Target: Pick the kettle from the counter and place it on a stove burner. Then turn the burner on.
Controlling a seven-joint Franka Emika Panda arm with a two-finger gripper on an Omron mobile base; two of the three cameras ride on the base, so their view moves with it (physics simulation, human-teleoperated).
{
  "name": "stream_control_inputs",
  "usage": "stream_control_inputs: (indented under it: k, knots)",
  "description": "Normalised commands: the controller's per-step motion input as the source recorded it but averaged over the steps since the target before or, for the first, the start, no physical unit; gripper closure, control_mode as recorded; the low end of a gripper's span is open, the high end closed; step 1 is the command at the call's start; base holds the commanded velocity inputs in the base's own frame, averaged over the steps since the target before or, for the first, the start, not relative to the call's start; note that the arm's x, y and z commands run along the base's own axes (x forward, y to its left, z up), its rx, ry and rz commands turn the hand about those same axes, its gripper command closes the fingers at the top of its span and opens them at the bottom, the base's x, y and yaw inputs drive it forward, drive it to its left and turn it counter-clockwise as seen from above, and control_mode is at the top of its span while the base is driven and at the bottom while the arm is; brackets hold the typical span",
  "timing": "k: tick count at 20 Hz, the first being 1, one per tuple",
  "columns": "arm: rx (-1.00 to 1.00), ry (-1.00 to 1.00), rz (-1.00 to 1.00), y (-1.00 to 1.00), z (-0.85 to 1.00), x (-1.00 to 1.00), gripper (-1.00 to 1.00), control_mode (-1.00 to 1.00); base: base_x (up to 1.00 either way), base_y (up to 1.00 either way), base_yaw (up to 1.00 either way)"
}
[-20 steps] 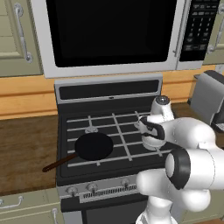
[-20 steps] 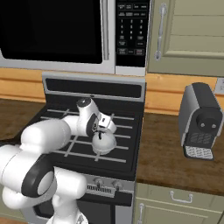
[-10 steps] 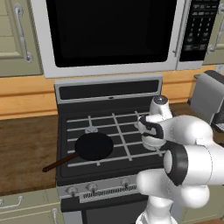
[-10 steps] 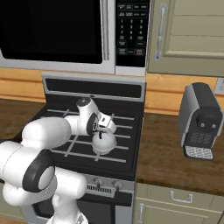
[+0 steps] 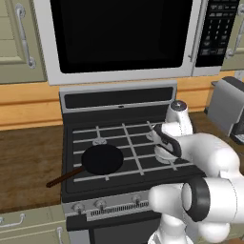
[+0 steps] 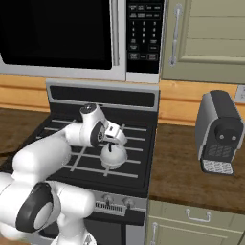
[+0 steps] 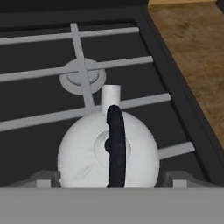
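Hand view: the kettle (image 7: 108, 153) is seen upright on the grate, its handle (image 7: 116, 148) between the gripper (image 7: 109, 179) fingertips, which stand apart on either side without touching it. Little has changed since a second ago. The right base view alone shows the whole coffee machine (image 6: 219, 133); the pan (image 5: 101, 159) appears at left. The burner (image 7: 82, 78) lies beyond the spout.
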Motion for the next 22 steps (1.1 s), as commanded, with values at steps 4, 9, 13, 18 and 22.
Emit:
stream_control_inputs:
  k: [4,9,13,18,22]
  knots:
    - [0.0,-0.09,0.0,0.1,0.68,-0.41,-1.0,-1.0,0.0,0.0,0.0]
    - [-0.05,-0.04,0.1,0.46,0.45,-0.89,-1.0,-1.0,0.0,0.0,0.0]
    - [-0.13,0.0,0.21,0.72,0.04,-0.99,-1.0,-1.0,0.0,0.0,0.0]
    - [-0.11,-0.01,0.18,0.4,0.0,-0.77,-1.0,-1.0,0.0,0.0,0.0]
    - [-0.06,-0.05,0.11,0.1,0.0,-0.65,-1.0,-1.0,0.0,0.0,0.0]
